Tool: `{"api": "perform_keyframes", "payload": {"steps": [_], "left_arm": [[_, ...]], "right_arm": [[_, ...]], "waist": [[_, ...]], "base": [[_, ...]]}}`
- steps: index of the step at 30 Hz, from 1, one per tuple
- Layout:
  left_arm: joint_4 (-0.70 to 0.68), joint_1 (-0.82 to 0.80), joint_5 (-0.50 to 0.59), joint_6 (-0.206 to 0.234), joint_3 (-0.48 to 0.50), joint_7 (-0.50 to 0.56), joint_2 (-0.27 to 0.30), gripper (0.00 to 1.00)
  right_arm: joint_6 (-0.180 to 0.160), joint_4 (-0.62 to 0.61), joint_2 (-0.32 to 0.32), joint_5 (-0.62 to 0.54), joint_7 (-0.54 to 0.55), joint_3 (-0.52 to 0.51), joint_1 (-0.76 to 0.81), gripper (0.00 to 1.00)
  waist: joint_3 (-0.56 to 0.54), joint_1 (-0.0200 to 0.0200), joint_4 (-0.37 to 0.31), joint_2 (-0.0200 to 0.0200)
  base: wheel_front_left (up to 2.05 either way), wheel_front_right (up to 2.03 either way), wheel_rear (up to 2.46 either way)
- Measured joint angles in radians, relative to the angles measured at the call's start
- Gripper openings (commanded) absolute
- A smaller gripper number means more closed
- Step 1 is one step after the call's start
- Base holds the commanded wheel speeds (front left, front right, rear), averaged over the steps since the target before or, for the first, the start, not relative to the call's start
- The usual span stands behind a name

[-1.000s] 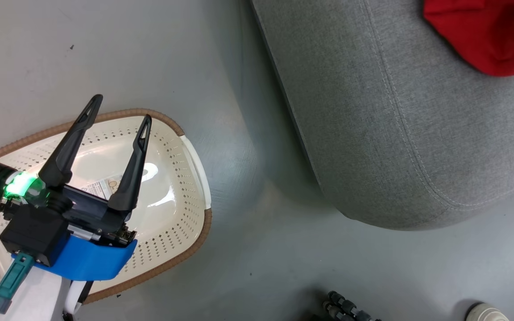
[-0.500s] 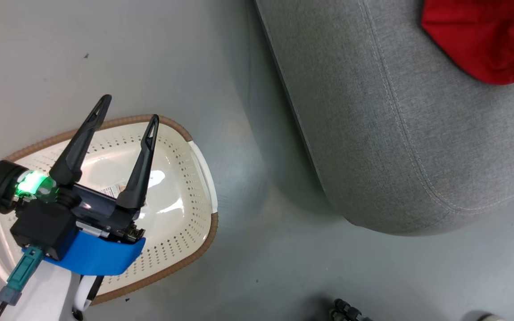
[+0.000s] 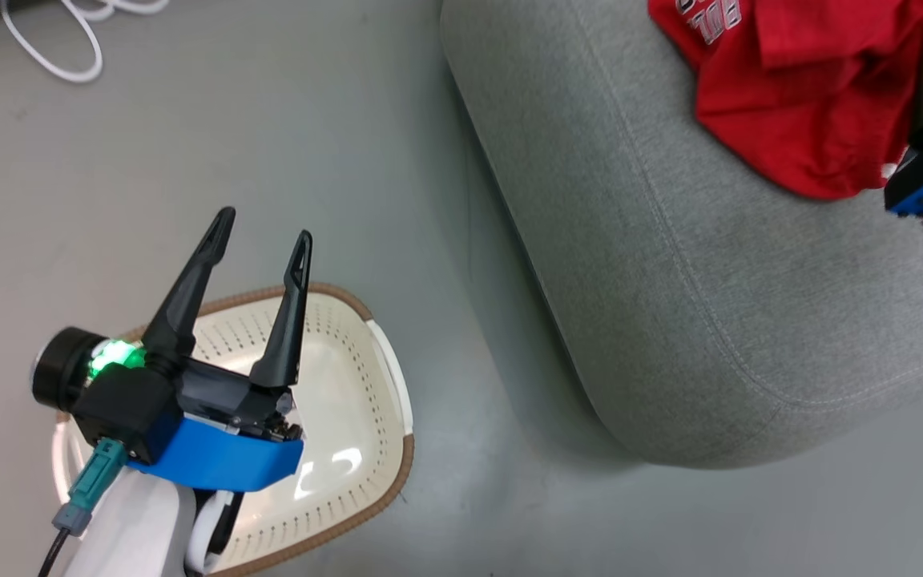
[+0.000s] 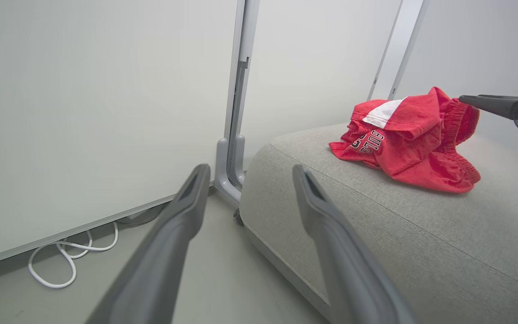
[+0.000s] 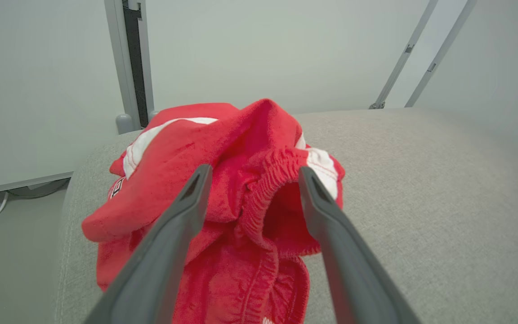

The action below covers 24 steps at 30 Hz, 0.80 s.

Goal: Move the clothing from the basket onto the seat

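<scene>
Hovering above the basket, my left gripper has its two dark fingers spread wide, with nothing between them. Their tips reach past the basket's brown far rim and over the grey floor. The basket stands on that floor, well apart from the seat; its glossy cream bottom and perforated walls show beside my wrist.

The clothing lies on top of the seat as one crumpled red heap, towards the far side of the cushion. From my left wrist I see the heap resting on the grey upholstery, with white lettering on its near fold and a white band across its top.

My right gripper points at that heap with its jaws as wide apart as my left's, gripping nothing. Looking along its fingers, the gathered elastic waistband sits in the gap between them, lying loose on the seat. In my left wrist view one of these fingers comes in from the right, its tip just beside the upper edge of the fabric; whether it touches the cloth I cannot tell.

A white cable lies looped on the floor beyond the basket, at the foot of a pale wall.
</scene>
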Motion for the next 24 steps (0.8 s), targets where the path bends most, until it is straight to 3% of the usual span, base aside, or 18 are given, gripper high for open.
{"api": "perform_keyframes", "payload": {"steps": [13, 24], "left_arm": [[0.088, 0.121, -0.022, 0.0, 0.065, 0.0, -0.124, 1.0], [0.149, 0.209, -0.029, -0.002, 0.154, 0.0, -0.204, 1.0]], "right_arm": [[0.0, -0.273, 0.085, 0.021, -0.001, 0.052, 0.316, 1.0], [0.0, -0.571, 0.172, -0.041, 0.016, 0.066, 0.624, 1.0]], "waist": [[-0.239, -0.0003, 0.038, 0.0001], [-0.377, -0.0002, 0.131, 0.0001]], "base": [[0.0, 0.0, 0.0], [0.0, 0.0, 0.0]]}}
